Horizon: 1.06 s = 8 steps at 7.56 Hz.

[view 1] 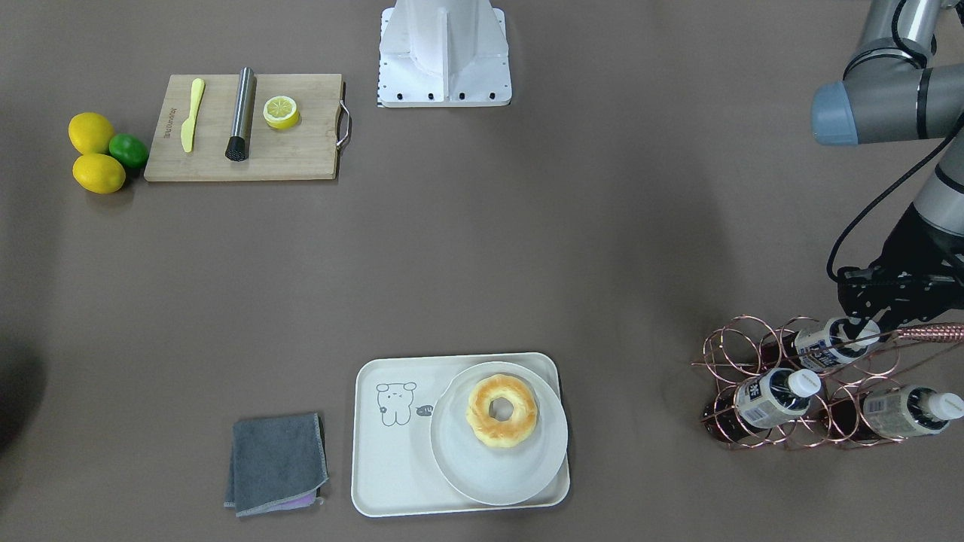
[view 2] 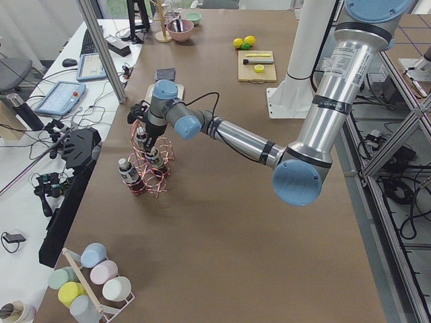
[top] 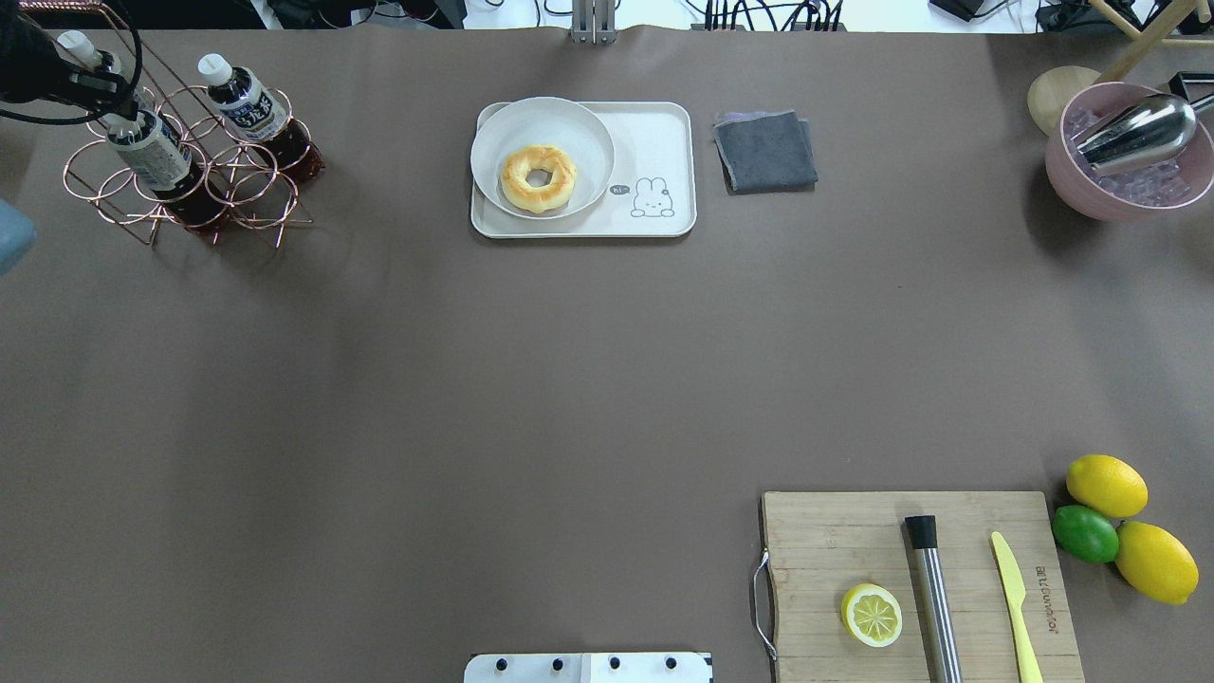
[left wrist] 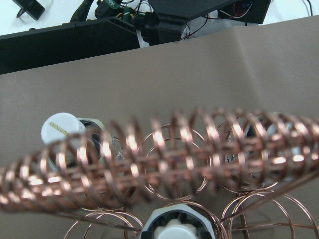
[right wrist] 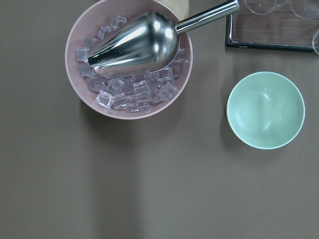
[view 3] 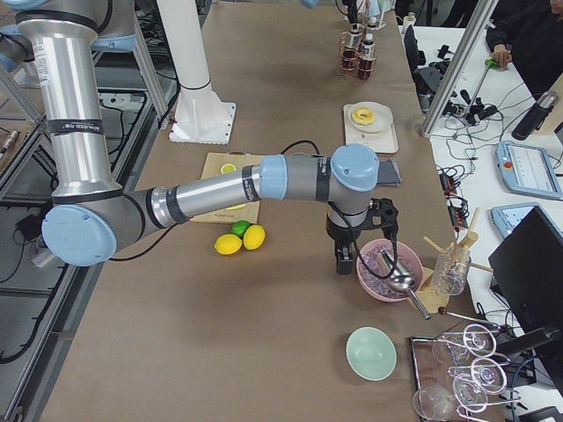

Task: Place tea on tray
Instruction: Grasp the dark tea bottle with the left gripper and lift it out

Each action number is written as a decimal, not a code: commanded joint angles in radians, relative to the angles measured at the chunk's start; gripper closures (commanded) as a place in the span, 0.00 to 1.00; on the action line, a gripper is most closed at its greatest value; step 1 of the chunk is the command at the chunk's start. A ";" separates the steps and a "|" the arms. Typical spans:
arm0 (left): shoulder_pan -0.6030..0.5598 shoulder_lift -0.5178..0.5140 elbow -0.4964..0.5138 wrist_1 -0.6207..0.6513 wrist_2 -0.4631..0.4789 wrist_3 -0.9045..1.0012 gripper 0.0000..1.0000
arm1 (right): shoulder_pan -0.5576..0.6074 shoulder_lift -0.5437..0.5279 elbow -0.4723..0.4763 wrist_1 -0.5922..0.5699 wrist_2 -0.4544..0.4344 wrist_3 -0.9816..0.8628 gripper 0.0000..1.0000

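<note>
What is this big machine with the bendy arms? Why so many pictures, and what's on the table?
It's a robot with two arms, each ending in a pincer. Four pictures come from cameras fixed around it, two from cameras on its wrists. The left pincer is at a tea bottle in a copper rack. The right pincer hangs beside a pink bowl of ice. The tray holds a plate with a doughnut. I can't tell whether the left pincer grips anything; the right one is empty.

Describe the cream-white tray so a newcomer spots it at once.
On the brown table, find the middle of the far edge, opposite the robot's base. The cream-white rectangular plastic tray lies there beside a folded grey cloth. Only it bears a line-drawn cartoon animal and carries a round white plate.
</note>
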 commanded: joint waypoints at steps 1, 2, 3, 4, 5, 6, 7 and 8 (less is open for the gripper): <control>-0.085 -0.043 0.000 0.026 -0.138 0.011 1.00 | 0.000 -0.008 0.000 0.000 0.000 0.001 0.00; -0.118 -0.069 -0.006 0.075 -0.192 0.015 1.00 | 0.000 -0.010 0.000 0.000 0.000 0.001 0.00; -0.129 -0.080 -0.030 0.121 -0.194 0.015 1.00 | 0.000 -0.011 -0.002 0.000 0.000 0.001 0.00; -0.134 -0.083 -0.065 0.161 -0.189 0.016 1.00 | 0.000 -0.013 -0.002 -0.002 0.000 0.001 0.00; -0.154 -0.086 -0.099 0.187 -0.191 0.016 1.00 | 0.000 -0.011 -0.003 0.000 0.000 0.001 0.00; -0.162 -0.084 -0.146 0.221 -0.191 0.016 1.00 | 0.000 -0.014 -0.005 -0.002 0.000 0.001 0.00; -0.171 -0.086 -0.189 0.265 -0.191 0.016 1.00 | 0.002 -0.016 -0.005 -0.002 0.000 -0.001 0.00; -0.171 -0.083 -0.232 0.298 -0.189 0.016 1.00 | 0.000 -0.016 -0.011 -0.002 0.000 -0.001 0.00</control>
